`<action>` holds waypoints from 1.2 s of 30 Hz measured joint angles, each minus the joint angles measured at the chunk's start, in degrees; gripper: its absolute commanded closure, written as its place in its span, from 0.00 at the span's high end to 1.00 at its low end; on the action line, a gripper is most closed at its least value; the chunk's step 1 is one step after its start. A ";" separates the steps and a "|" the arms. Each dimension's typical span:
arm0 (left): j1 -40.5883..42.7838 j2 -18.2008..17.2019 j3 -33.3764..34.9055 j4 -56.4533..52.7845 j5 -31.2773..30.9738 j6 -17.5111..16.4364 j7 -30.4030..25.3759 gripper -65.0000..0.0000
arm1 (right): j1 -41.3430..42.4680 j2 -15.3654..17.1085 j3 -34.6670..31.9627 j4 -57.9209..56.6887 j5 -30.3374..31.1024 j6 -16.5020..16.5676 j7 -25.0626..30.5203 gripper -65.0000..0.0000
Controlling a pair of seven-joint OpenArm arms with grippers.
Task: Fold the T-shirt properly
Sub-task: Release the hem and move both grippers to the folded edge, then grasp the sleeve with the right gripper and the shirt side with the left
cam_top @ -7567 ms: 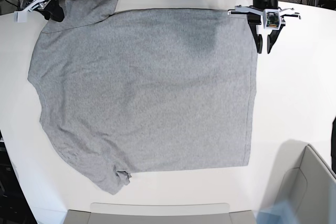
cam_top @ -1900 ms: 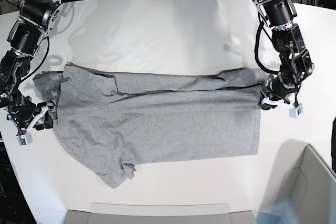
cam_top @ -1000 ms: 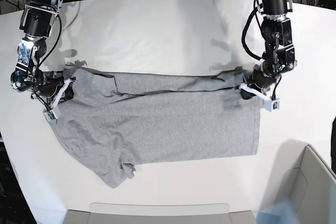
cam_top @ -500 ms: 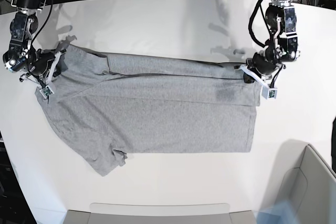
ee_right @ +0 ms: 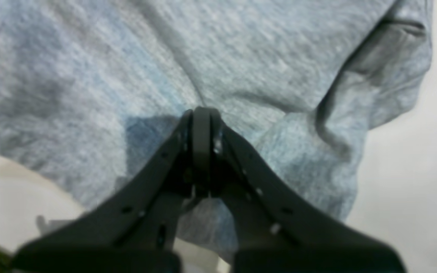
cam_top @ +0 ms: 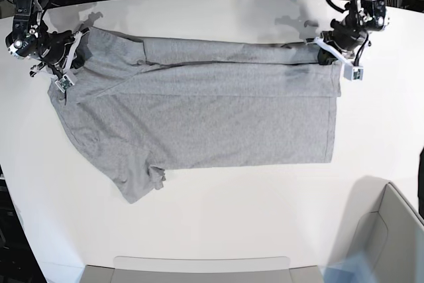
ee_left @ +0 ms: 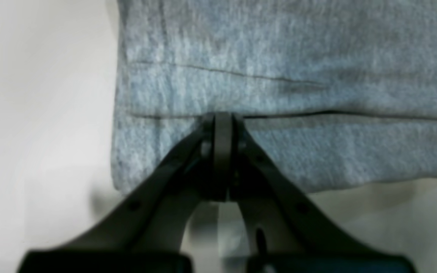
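Garment: the T-shirt [cam_top: 199, 111] lies plain side up on the white table [cam_top: 218, 223], its far edge doubled over into a long band running left to right.
Left claw [cam_top: 329, 54]: pinched shut on the far right corner of the folded band; the wrist view shows the jaws meeting on the hem.
Right claw [cam_top: 68, 64]: clamped on the far left end, near the shoulder and sleeve, where the cloth bunches.
Loose parts: a sleeve trails at the near left, crumpled.
Handling: judged light, limp and easily stretched; it should sag and wrinkle between the two holds unless kept taut.
Hold points: corners and seams of the folded edge look best, taking both layers together.
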 measured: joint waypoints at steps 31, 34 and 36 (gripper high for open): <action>3.69 0.37 -21.16 18.16 6.34 2.95 17.97 0.00 | 4.72 -2.27 5.46 21.33 -0.42 0.35 -20.26 0.00; 0.74 0.83 -21.11 17.97 6.45 2.97 19.23 0.00 | 13.11 -2.40 1.31 16.46 -1.40 0.35 -20.79 0.00; -1.60 1.20 -21.03 17.94 6.51 2.95 19.12 0.00 | 20.02 -2.19 -5.14 10.12 -0.74 0.35 -20.28 0.00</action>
